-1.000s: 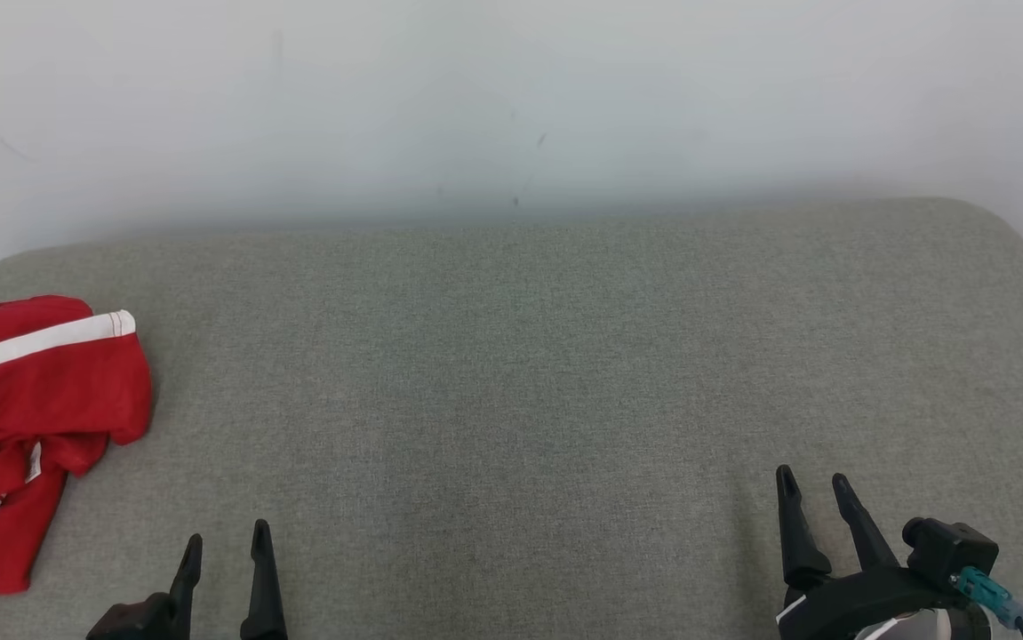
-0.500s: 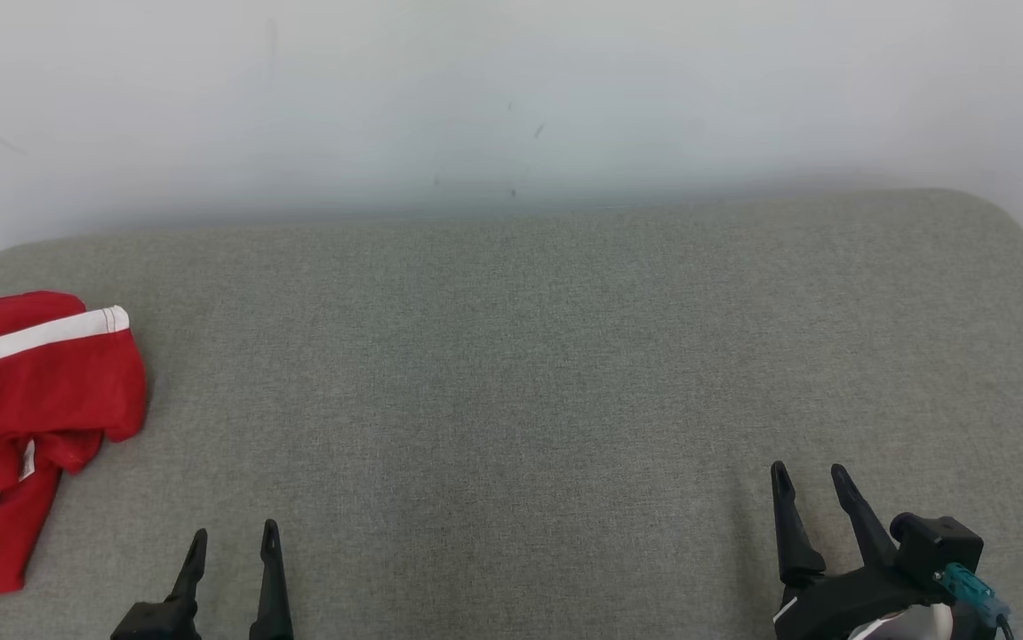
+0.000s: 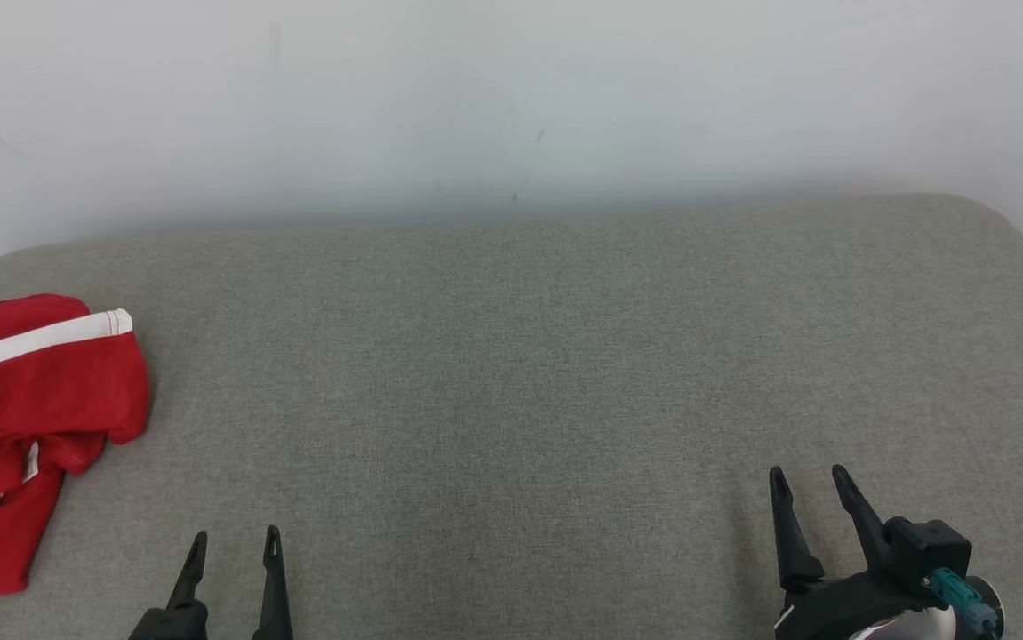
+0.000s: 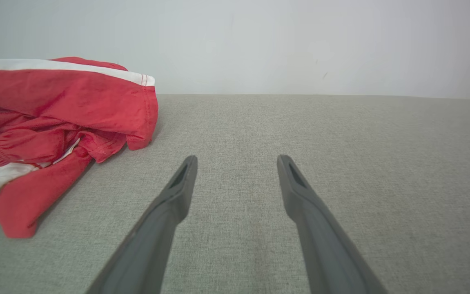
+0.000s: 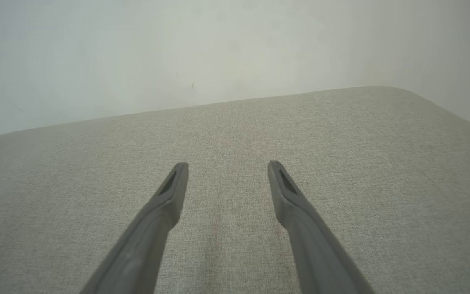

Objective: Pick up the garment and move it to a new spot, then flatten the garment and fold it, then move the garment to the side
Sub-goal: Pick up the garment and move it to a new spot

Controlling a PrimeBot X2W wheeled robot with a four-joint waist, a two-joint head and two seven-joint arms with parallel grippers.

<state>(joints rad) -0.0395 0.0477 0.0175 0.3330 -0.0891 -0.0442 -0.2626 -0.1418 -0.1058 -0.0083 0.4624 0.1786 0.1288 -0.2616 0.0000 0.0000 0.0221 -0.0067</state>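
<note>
The crumpled red garment [image 3: 31,391] lies untouched at the counter's [image 3: 520,356] left edge, so the left end effector [image 3: 235,533] and right end effector [image 3: 808,472] hover empty, fingers apart, seemingly poised for pickup.

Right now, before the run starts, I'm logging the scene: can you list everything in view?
garment: one, red with a white stripe and a white part, lying crumpled at the left edge of the padded surface, ahead and to the left of the left gripper
padded surface: one, grey woven fabric with rounded far corners, spanning the view under both grippers
wall: one, pale, with a few small dark marks, behind the padded surface
left gripper: one, dark, open, holding nothing, over the surface at lower left
right gripper: one, dark, open, holding nothing, over the surface at lower right
</note>
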